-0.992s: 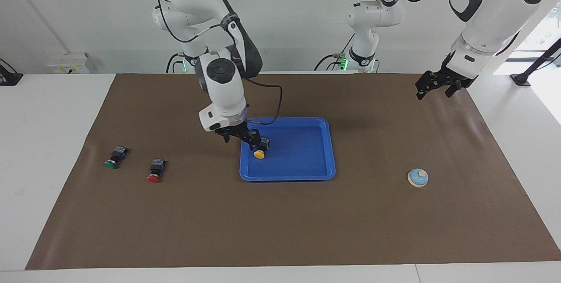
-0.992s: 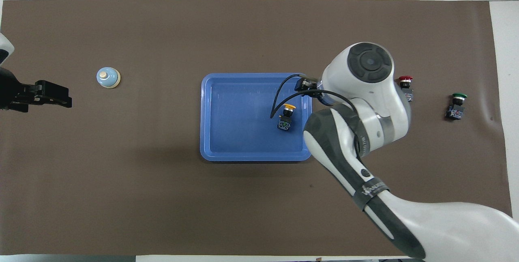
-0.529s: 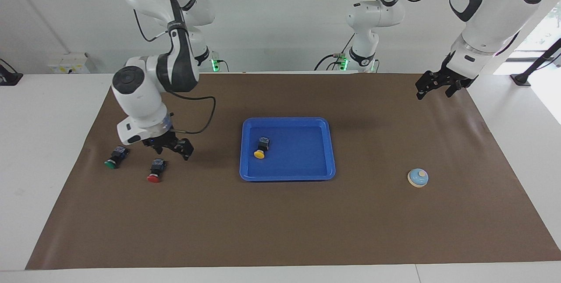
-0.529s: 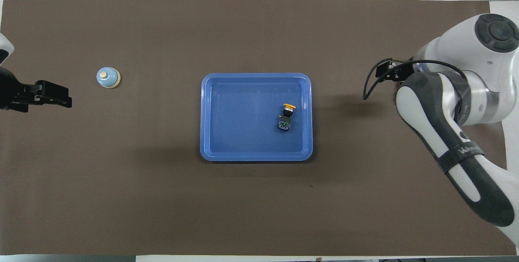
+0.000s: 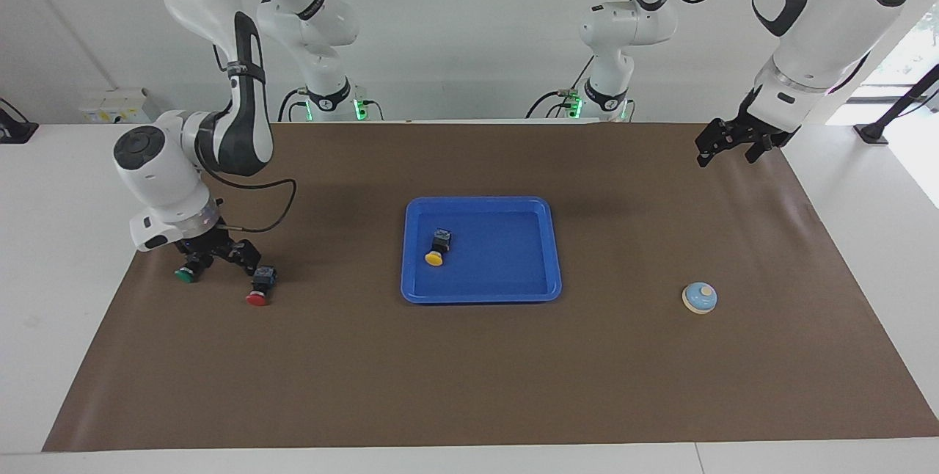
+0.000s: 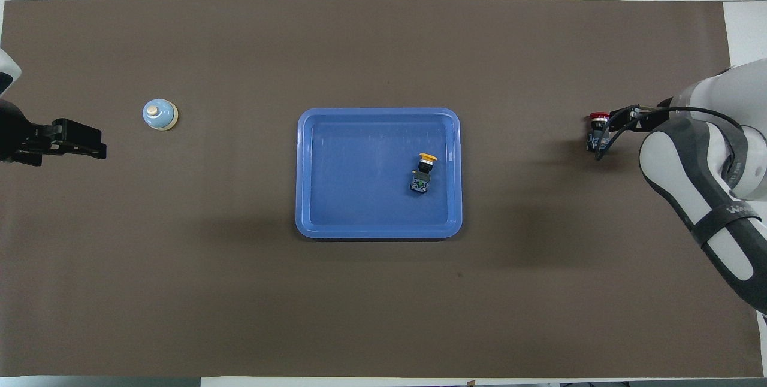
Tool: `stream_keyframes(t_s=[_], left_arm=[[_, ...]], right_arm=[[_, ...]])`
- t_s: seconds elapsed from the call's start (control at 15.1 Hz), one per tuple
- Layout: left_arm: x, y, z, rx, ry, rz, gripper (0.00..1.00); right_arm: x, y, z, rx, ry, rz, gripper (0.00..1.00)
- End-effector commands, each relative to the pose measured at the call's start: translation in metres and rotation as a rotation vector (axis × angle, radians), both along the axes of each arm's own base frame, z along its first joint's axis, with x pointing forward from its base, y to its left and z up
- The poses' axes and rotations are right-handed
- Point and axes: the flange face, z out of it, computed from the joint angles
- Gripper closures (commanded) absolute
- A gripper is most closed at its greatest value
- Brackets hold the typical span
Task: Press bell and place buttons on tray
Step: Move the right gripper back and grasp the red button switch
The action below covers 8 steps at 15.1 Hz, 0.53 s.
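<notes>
The blue tray (image 5: pixel 513 290) (image 6: pixel 311 219) lies mid-mat with the yellow button (image 5: pixel 436 249) (image 6: pixel 423 171) on its side in it. The red button (image 5: pixel 260 287) (image 6: pixel 597 129) and the green button (image 5: pixel 186 273) lie on the mat toward the right arm's end; the right arm hides the green one in the overhead view. My right gripper (image 5: pixel 220 260) is open and low over these two buttons, one finger over the green button's body, the other beside the red one. The bell (image 5: pixel 700 298) (image 6: pixel 160 114) stands toward the left arm's end. My left gripper (image 5: pixel 725 154) (image 6: pixel 81 141) waits open, raised.
A brown mat (image 5: pixel 469 386) covers the table top, with white table (image 5: pixel 59 239) showing around it. The right arm's forearm (image 6: pixel 707 195) hangs over the mat's end in the overhead view.
My right gripper let go of the yellow button in the tray, swung away toward its own end of the table and came down over the red and green buttons. The left arm has not moved.
</notes>
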Motion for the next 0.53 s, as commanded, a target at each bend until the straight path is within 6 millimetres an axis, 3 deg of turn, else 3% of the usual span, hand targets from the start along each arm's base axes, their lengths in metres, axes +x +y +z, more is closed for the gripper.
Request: stream_keyframes(t_s=[0.0, 0.13, 0.33, 0.46], left_arm=[[-0.005, 0.002, 0.006, 0.014, -0.005, 0.01, 0.0], [-0.005, 0.002, 0.006, 0.014, -0.005, 0.01, 0.0], [-0.005, 0.002, 0.006, 0.014, -0.005, 0.01, 0.0], [-0.005, 0.002, 0.006, 0.012, -0.005, 0.01, 0.0]], right_arm=[[-0.001, 0.004, -0.006, -0.009, -0.018, 0.016, 0.0], [-0.002, 0.008, -0.013, -0.009, -0.025, 0.021, 0.0], [-0.007, 0.03, -0.027, -0.009, -0.045, 0.053, 0.0], [-0.009, 0.032, -0.034, -0.009, -0.054, 0.055, 0.0]])
